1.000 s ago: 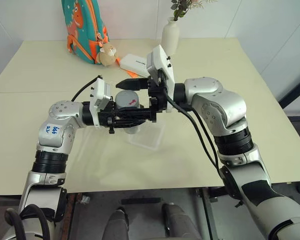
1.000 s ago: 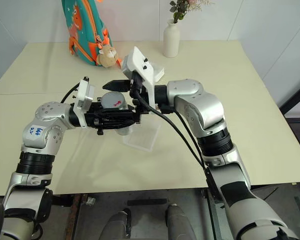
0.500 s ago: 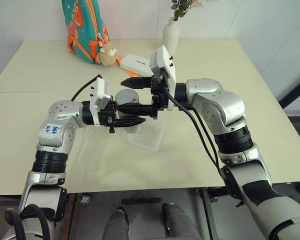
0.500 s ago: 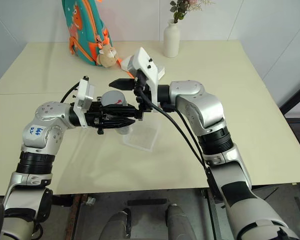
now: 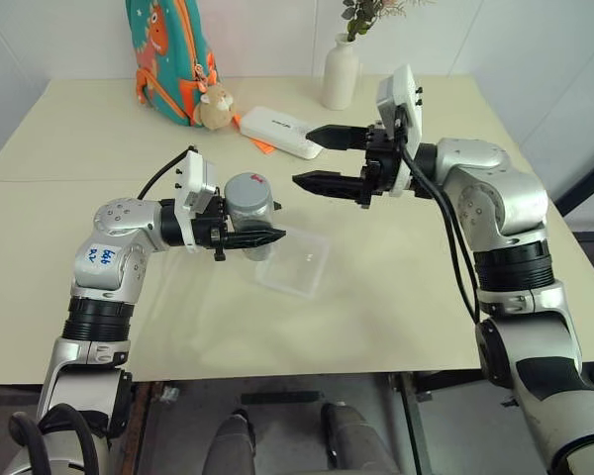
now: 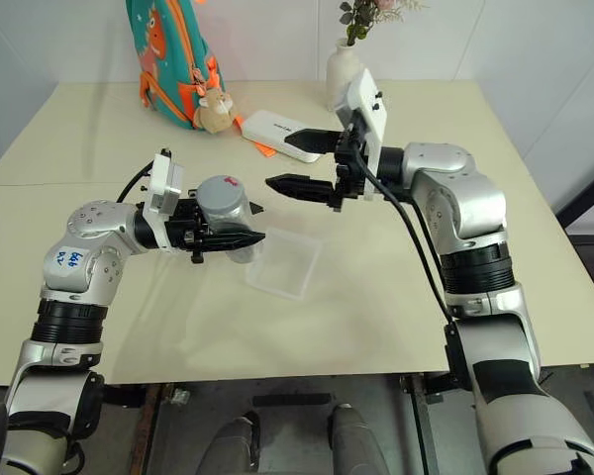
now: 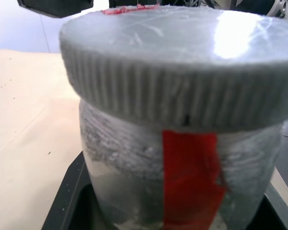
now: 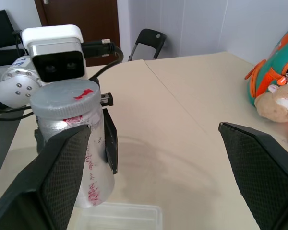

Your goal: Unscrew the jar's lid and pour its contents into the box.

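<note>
Looking at my feeds, the left arm is bent in front of the robot with the left gripper [image 5: 240, 237] pointing level toward the right, clamped tight around the jar [image 5: 249, 216]. The jar is upright, held up off the table [image 5: 99, 148], with the lid [image 5: 249, 189] on top and screwed down. A red mark sits on the lid and a red strip runs down the jar's side in the left wrist view.

The right arm is raised, its right gripper [image 5: 322, 158] pointing level back toward the left, jaws spread wide apart with nothing between them. It hangs beside the jar, a bit higher and clearly apart from the lid, no contact.

The box [image 5: 295, 263] lies flat on the table just beside and below the jar, toward the right gripper's side. I see nothing in it. I can't make out the contents through the jar's cloudy wall.

Further back there's a white oblong case [image 5: 280, 131], a white vase [image 5: 340, 71] and a backpack [image 5: 168, 54] with a small plush toy [image 5: 214, 107].
</note>
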### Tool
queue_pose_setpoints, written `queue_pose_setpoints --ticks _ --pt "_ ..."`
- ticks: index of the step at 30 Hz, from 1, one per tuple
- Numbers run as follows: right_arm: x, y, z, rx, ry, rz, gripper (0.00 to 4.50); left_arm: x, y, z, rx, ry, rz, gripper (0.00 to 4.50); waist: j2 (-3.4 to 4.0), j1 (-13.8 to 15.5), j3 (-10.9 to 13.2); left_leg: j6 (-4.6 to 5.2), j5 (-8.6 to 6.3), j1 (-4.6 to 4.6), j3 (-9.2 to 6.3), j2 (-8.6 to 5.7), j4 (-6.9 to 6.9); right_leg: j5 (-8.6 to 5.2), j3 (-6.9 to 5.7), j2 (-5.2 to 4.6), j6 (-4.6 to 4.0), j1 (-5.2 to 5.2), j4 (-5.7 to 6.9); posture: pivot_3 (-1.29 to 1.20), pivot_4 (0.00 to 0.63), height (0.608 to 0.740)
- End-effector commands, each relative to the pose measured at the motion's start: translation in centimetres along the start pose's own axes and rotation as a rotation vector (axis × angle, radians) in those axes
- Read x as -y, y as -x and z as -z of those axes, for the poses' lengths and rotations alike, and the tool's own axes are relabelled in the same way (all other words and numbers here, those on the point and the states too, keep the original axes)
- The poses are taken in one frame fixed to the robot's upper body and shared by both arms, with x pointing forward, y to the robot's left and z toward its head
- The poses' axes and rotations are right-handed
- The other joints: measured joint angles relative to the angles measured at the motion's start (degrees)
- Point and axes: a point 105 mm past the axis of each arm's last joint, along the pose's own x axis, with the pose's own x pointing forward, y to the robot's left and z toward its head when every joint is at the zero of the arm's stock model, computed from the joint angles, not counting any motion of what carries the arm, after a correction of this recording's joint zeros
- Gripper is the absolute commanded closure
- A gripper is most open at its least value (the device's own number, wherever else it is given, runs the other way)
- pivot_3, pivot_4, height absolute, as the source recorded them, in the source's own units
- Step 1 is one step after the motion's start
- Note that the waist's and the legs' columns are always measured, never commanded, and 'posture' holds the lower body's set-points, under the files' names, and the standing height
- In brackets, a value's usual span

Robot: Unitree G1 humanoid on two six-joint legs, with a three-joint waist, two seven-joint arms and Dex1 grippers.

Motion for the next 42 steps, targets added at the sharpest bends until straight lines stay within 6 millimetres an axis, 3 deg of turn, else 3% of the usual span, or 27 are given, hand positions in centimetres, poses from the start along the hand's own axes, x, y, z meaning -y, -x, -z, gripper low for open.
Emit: queue_pose_setpoints --ticks 1,4,11,17,24,33,42 --pt "-0.4 0.9 -1.6 0.053 0.034 -0.028 0.03 0.4 0.1 -1.2 0.013 -0.059 0.017 2.50 0.00 -0.1 0.0 0.00 0.00 0.00 0.00 0.00 0.00 0.00 0.00 0.00 0.00 0.00 0.00 0.00 0.150 0.740" --pt "-1.5 0.5 -2.4 0.098 0.017 -0.078 0.03 0.4 0.4 -1.0 0.005 -0.054 0.011 2.50 0.00 -0.1 0.0 0.00 0.00 0.01 0.00 0.00 0.00 0.00 0.01 0.01 0.00 0.00 0.02 0.00 0.150 0.740" --pt "-4.6 -3.1 -2.9 0.143 -0.004 -0.169 0.03 0.3 0.3 -1.1 0.006 -0.054 0.008 2.50 0.00 0.0 0.0 0.00 0.00 0.02 -0.01 0.01 0.01 0.00 0.01 0.02 0.00 0.00 0.06 0.00 0.150 0.740" --pt "-5.6 -6.1 -2.1 0.123 -0.026 -0.161 0.03 0.4 -0.1 -1.1 0.014 -0.050 0.016 2.50 0.00 0.1 0.0 0.00 0.00 0.01 -0.01 0.01 0.03 0.00 0.01 0.02 0.00 0.00 0.06 0.00 0.150 0.740" --pt "-6.4 -8.1 -2.1 0.112 -0.006 -0.182 0.03 0.6 -0.2 -1.1 0.015 -0.033 0.024 2.50 0.00 0.0 0.0 0.00 0.00 0.01 -0.01 0.01 0.02 0.00 0.01 0.02 0.00 -0.02 0.07 0.00 0.150 0.740" --pt "-4.3 -7.1 -1.9 0.098 0.023 -0.117 0.03 0.8 -0.1 -1.0 0.010 -0.030 0.020 2.50 0.00 0.0 0.0 0.00 0.00 0.01 -0.01 0.01 0.02 0.00 0.01 0.02 0.00 -0.02 0.06 0.00 0.150 0.740" --pt "-1.3 -3.5 -0.8 0.043 0.034 -0.020 0.03 0.7 0.0 -1.1 0.011 -0.034 0.008 2.50 0.00 0.0 0.0 0.00 0.00 0.00 -0.01 0.01 0.02 0.00 0.01 0.02 0.00 -0.02 0.05 0.00 0.150 0.740"
